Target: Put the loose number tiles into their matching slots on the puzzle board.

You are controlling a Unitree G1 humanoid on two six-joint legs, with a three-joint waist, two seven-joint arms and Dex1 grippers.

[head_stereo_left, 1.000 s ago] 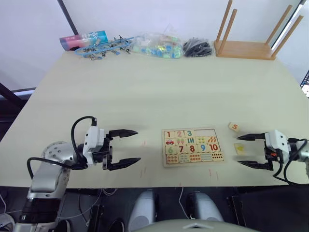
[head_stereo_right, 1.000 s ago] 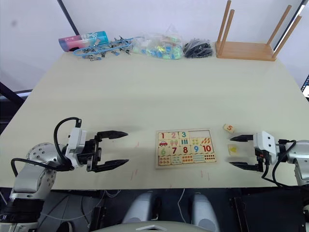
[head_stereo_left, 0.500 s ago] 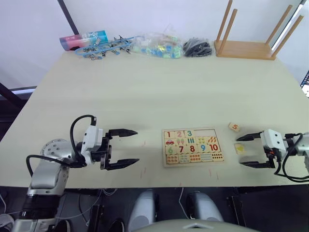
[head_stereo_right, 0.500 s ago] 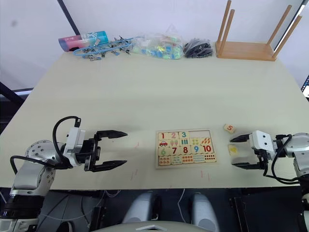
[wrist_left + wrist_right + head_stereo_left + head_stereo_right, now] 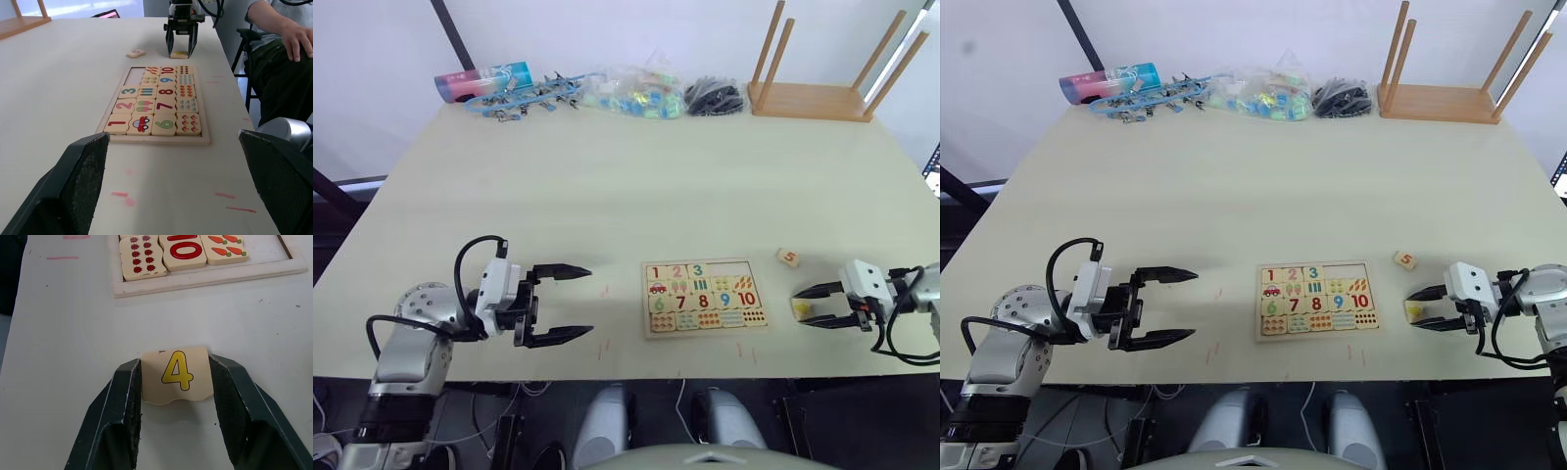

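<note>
The table (image 5: 607, 186) is spreading wide and pale, carrying everything. Near its front edge the puzzle board (image 5: 705, 298) is lying flat, a light-wood framed tray; its top row is showing tiles 1, 2 and 3 seated, with the two slots (image 5: 732, 269) at the right end of that row lying bare, while the rows below are showing pictures, the coloured digits 6 to 10, and dot tiles.

Left of the board and well apart from it, the left gripper (image 5: 575, 302) is hovering over the table with its two black fingers spread wide and nothing between them.

Right of the board, the right gripper (image 5: 808, 307) is sitting low on the table with its fingers closed against both sides of the 4 tile (image 5: 177, 374), a small pale wooden square with a wavy lower edge and a yellow digit. The tile is lying flat on the table, near the board's right edge but outside the frame.

The 5 tile (image 5: 788, 258) is lying loose on the table just beyond the right gripper, near the board's top right corner, its red digit facing up
</note>
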